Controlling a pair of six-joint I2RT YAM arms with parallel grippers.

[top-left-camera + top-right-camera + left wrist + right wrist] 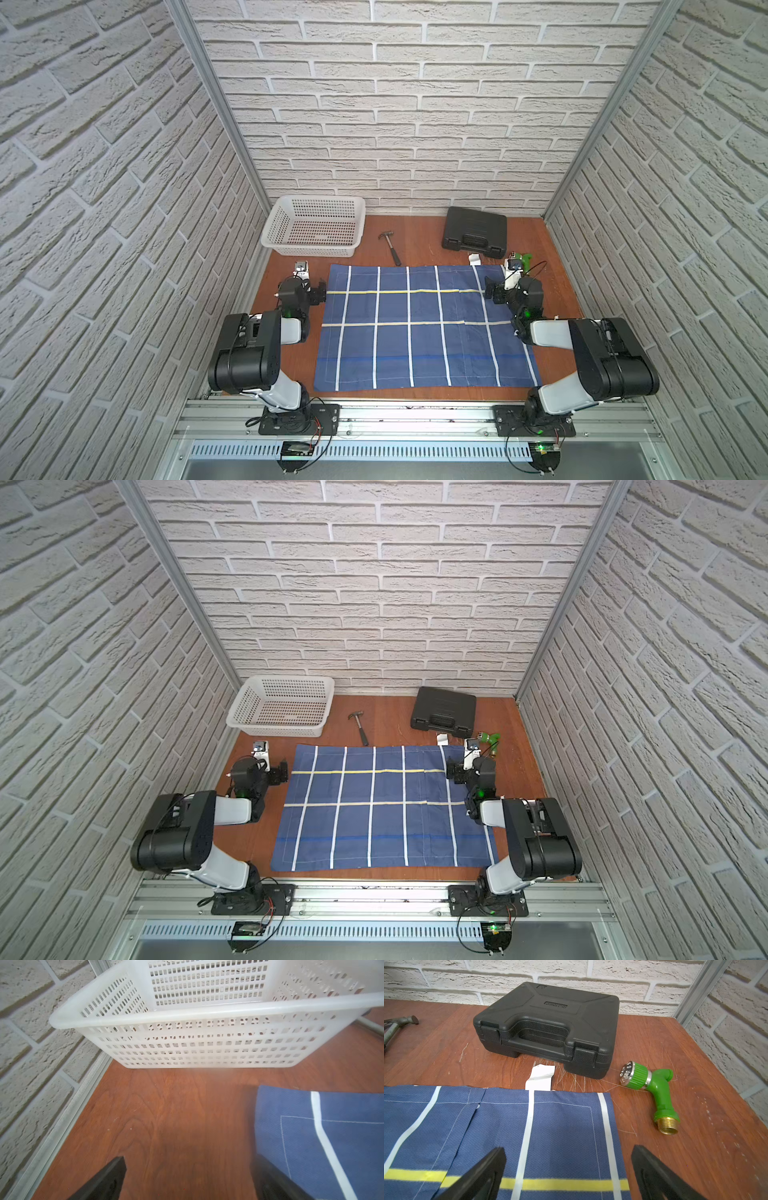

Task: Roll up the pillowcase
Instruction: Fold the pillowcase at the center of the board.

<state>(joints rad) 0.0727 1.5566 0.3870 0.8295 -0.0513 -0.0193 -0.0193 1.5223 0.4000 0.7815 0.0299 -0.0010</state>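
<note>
One white basket [309, 249], one hammer [390, 247], one black case [476, 228] and one green hose nozzle [652, 1084] line the far side of a reddish wooden table [419, 237], with white brick walls [415, 104] on three sides. One pillowcase [419, 328] lies flat mid-table, long axis left to right, its care tag [540, 1080] at the far edge toward the case. Both grippers gape wide, holding nothing: the left gripper [190, 1157] beside the cloth's far-left corner, the right gripper [569, 1148] over its far-right corner.
</note>
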